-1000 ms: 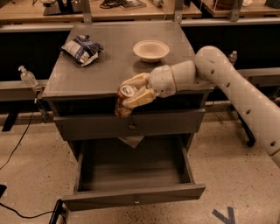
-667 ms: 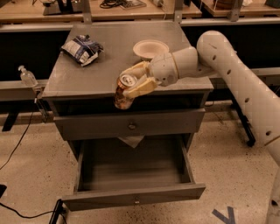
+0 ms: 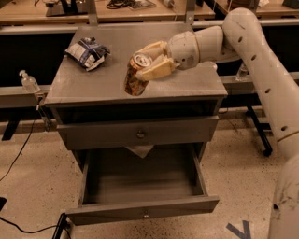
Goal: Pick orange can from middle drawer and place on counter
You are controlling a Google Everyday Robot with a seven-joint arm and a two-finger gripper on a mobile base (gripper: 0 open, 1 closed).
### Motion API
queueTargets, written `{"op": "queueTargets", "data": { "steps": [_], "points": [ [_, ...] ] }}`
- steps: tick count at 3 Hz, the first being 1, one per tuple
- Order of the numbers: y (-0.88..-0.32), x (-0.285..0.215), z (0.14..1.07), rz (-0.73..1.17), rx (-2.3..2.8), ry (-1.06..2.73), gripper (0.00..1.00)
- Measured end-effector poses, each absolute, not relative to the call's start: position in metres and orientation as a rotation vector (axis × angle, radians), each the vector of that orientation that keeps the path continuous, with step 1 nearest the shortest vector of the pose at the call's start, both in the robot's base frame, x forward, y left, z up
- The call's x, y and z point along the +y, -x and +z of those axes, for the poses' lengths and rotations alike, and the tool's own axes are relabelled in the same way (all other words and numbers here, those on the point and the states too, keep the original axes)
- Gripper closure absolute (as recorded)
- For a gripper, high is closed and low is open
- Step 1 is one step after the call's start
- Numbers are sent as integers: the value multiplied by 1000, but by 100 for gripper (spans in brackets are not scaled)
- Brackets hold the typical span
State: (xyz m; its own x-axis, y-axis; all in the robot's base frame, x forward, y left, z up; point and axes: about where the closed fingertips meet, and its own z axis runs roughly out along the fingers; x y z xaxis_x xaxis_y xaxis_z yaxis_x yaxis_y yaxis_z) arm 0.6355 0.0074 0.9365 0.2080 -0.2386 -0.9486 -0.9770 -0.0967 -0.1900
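Note:
The orange can (image 3: 133,80) is tilted, with its silver lid facing up and toward the camera. It is held over the front middle of the grey counter (image 3: 88,84). Its lower end is at or just above the surface; I cannot tell if it touches. My gripper (image 3: 141,62) reaches in from the right and is shut on the can's upper part, with cream fingers (image 3: 156,70) on either side. The middle drawer (image 3: 140,186) is pulled open below, and its grey tray holds nothing I can see.
A crumpled blue-and-white snack bag (image 3: 87,52) lies at the counter's back left. A closed drawer with a round knob (image 3: 140,134) sits under the top. Pump bottle (image 3: 29,82) on the left rail, clear bottle (image 3: 241,70) behind my arm. Wooden benches (image 3: 140,11) behind.
My gripper has carried the can up from in front of the cabinet's edge and back over the counter top. The white bowl is now hidden behind my arm.

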Motion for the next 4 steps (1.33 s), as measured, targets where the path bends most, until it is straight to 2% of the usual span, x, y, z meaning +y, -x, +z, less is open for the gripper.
{"op": "queueTargets", "data": {
  "steps": [3,4],
  "points": [
    [-719,0,922,814,1635,1225,100],
    [-723,10,908,805,1719,1259,100]
  ]
}}
